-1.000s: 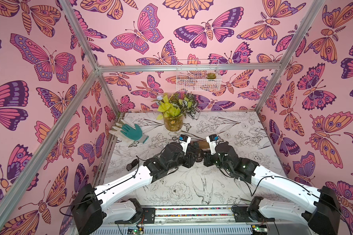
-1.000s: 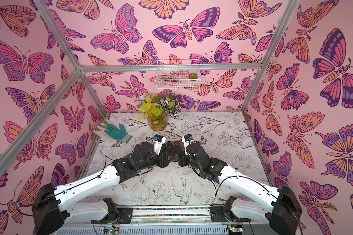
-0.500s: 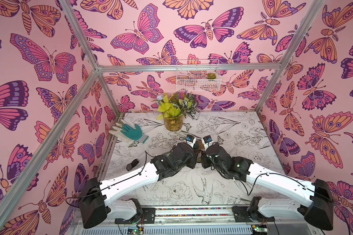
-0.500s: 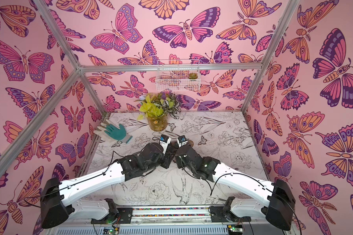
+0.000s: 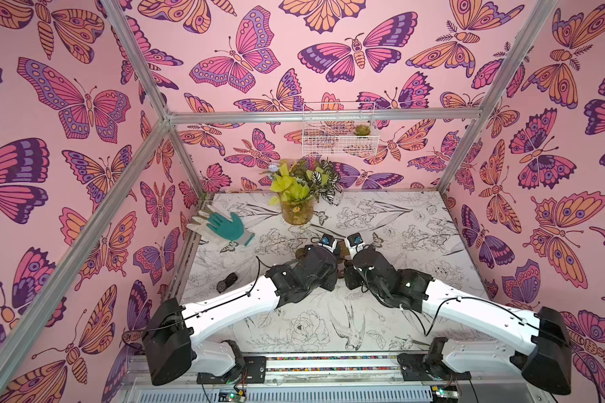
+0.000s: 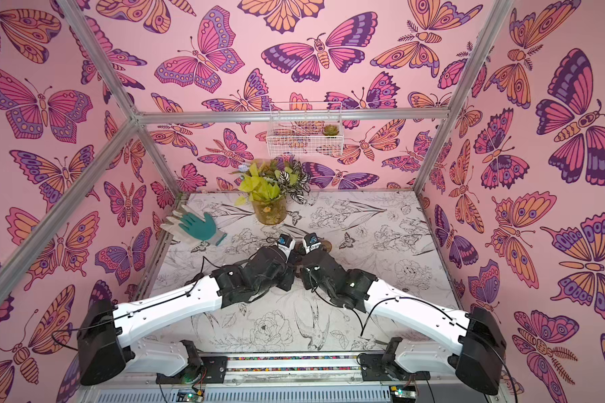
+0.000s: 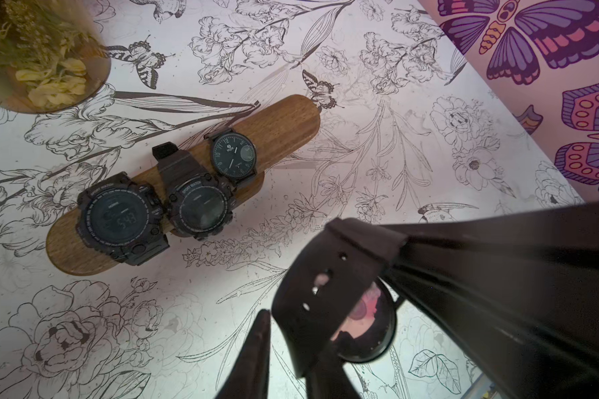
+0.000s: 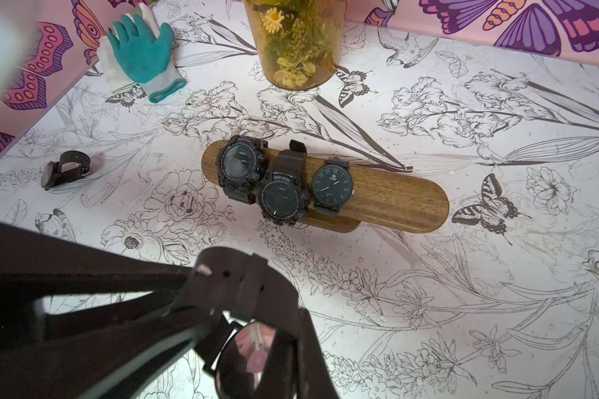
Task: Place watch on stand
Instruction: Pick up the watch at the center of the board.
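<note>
At the middle of the surface [image 5: 416, 223] both arms met tip to tip, and the watch [image 7: 329, 273] hung between them above the flower print, just on the near side of the stand [image 7: 287, 121]. The right hand [image 8: 191, 290] was pressed together on the strap, pinching it beside the holes. The left hand [image 7: 293, 349] had its fingers [image 7: 261, 345] drawn narrow on either side of the same strap. A thin gap showed at one finger, so whether it was pinching could not be told. The watch's glass caught the pink of the walls.

The stand lay left to right on its oval base. Two sport watches [image 8: 242, 169] sat toward its left end with a slim watch [image 8: 332, 186] just beside them, and its right end showed plain wood. A loose watch [image 8: 66, 167] lay on its side near the left edge, well apart from the stand. The glove [image 5: 224, 226] lay at the far left, and the vase [image 5: 297, 213] of plants stood near the far wall.
</note>
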